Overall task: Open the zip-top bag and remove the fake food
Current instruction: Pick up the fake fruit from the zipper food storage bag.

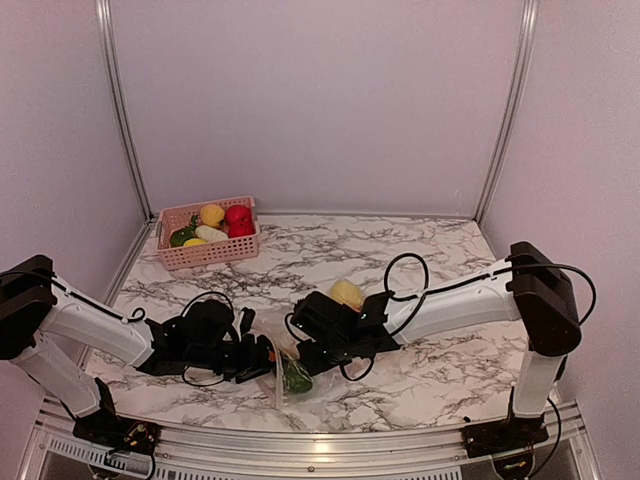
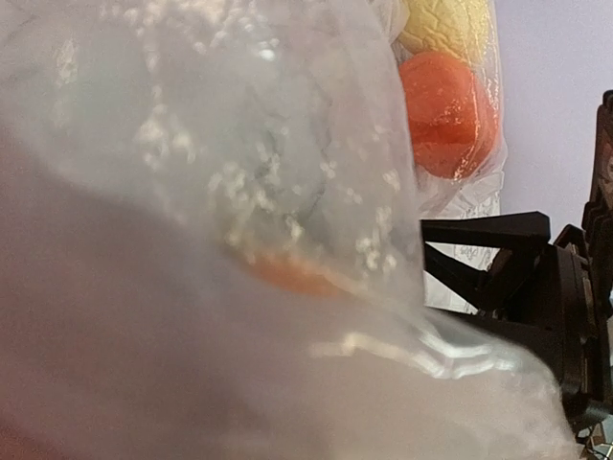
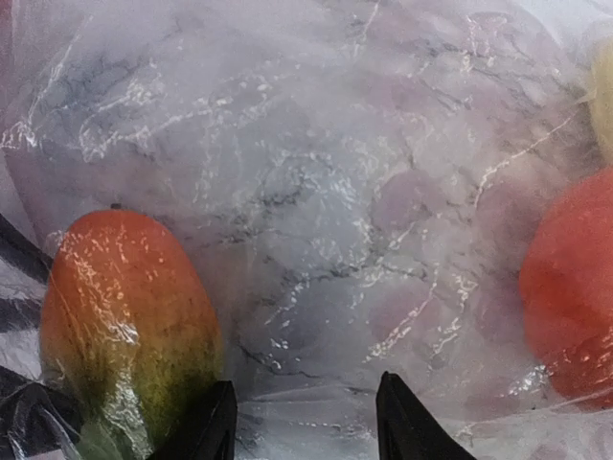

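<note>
1. right gripper (image 3: 308,407): jaws stand apart with nothing clamped. the bag (image 3: 316,172) is spread right ahead of the tips, its film filling the wrist view.
2. inside the bag, a red-green piece (image 3: 124,316) sits just ahead of one finger. a red piece (image 3: 570,307) lies out beyond the other finger.
3. left gripper (image 1: 258,357): hard up against the bag, its wrist camera smothered in plastic and its fingers hidden. can't tell if those jaws are parted or closed.
4. through that film, an orange piece (image 2: 445,115) and a yellow piece (image 2: 445,24) show inside the bag.
5. from above, the bag lies on the table (image 1: 430,250) between the two grippers, which face each other closely.
6. a basket (image 1: 207,232) holding more food sits well beyond both sets of jaws.
</note>
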`<control>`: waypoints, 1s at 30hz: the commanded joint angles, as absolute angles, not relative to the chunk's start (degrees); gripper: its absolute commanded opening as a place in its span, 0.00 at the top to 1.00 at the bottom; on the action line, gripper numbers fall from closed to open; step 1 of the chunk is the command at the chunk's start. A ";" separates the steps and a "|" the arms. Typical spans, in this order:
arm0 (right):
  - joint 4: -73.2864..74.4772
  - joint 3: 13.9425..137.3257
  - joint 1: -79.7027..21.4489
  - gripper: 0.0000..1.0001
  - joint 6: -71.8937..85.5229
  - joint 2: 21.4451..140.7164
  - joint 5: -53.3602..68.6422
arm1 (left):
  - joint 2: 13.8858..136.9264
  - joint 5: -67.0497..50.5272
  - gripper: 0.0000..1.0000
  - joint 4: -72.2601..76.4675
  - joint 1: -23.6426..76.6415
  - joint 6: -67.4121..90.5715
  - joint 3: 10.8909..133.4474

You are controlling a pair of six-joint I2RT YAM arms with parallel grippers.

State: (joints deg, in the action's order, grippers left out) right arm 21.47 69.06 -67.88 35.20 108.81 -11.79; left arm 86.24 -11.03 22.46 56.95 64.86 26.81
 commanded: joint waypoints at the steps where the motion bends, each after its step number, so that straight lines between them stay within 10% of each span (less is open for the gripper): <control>1: 20.63 71.21 -68.52 0.49 34.00 109.82 -10.15 | 87.32 -10.63 0.34 19.52 57.67 63.52 29.21; 13: 18.19 71.57 -68.56 0.31 32.98 110.65 -8.16 | 90.00 -7.81 0.24 16.04 58.61 63.45 31.99; 30: 18.45 71.21 -66.29 0.44 34.22 108.59 -9.17 | 81.42 -3.71 0.58 6.44 58.62 61.30 33.05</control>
State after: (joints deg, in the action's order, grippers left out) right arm 19.49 70.78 -67.37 33.30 109.73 -9.28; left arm 84.68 -5.72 10.55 58.35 62.98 31.44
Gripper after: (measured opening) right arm 0.563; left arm 0.578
